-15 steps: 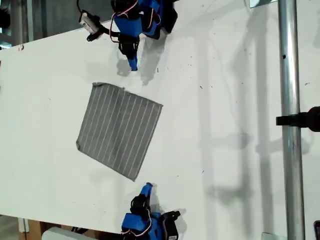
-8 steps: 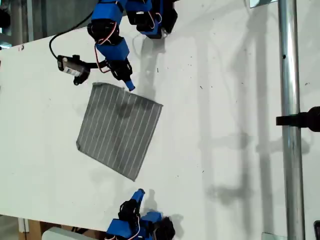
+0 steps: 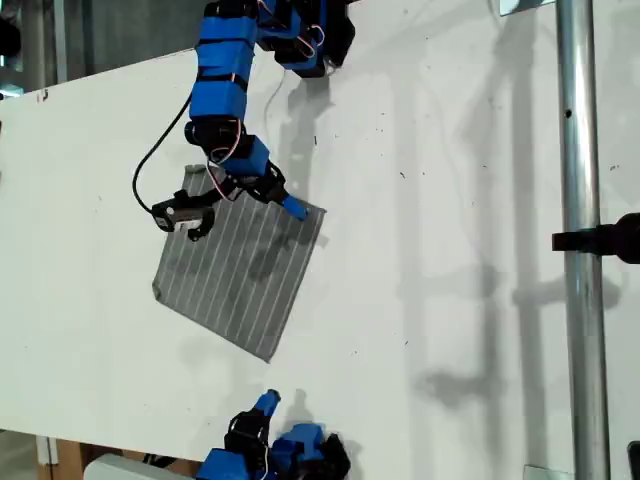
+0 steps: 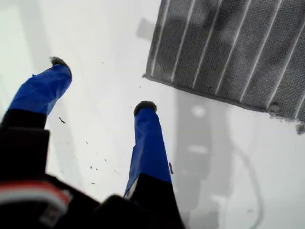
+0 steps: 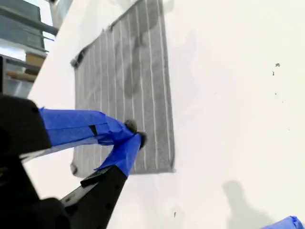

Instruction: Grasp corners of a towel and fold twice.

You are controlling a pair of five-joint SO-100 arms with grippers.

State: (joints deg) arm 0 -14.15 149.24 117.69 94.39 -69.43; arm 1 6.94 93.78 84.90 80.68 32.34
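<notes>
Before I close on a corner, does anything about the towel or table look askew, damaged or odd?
The towel's edge is frayed in one spot. The towel lies flat and unfolded, rotated relative to the table edges. Small dark specks dot the table.

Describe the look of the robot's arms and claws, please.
Both arms are bright blue blocks with black joints. My first claw has two tapered blue fingers with dark tips on a black base; my second claw looks alike. A thin black cable loops to a small camera beside it.
</notes>
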